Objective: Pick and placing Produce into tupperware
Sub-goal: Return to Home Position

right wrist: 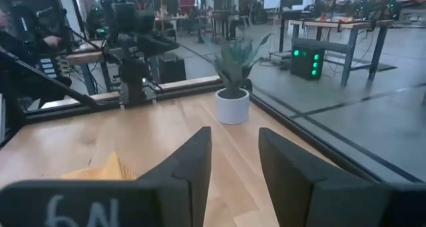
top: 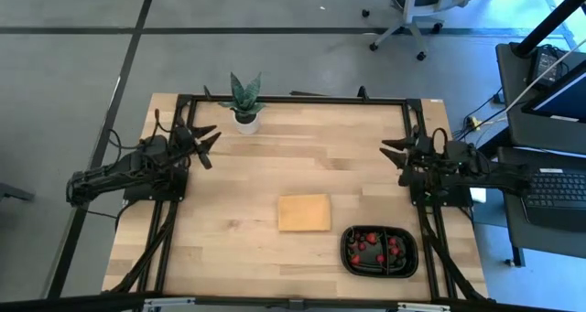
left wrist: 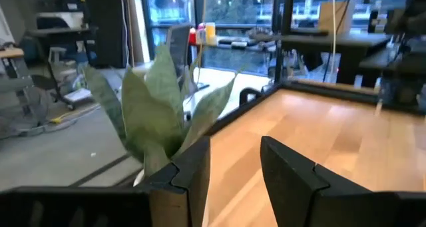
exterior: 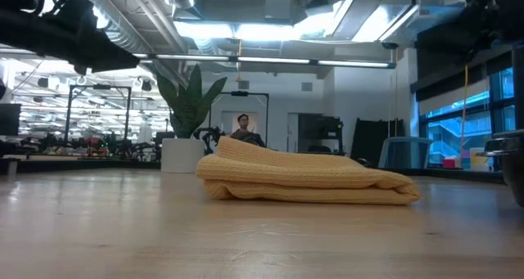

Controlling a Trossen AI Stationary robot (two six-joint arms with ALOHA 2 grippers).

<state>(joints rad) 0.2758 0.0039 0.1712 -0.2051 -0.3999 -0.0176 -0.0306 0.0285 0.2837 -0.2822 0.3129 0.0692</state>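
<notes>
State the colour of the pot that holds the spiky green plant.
White; the pot shows best in the right wrist view.

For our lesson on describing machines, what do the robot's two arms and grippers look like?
The left arm and right arm are dark, jointed segments with black cables alongside. The left gripper and right gripper each carry two dark, angular, wedge-shaped fingers. White handwritten characters mark the right wrist housing.

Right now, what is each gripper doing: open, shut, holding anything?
Left gripper: open, holding nothing, beside the plant.
Right gripper: open, holding nothing, at the right edge of the table.
</notes>
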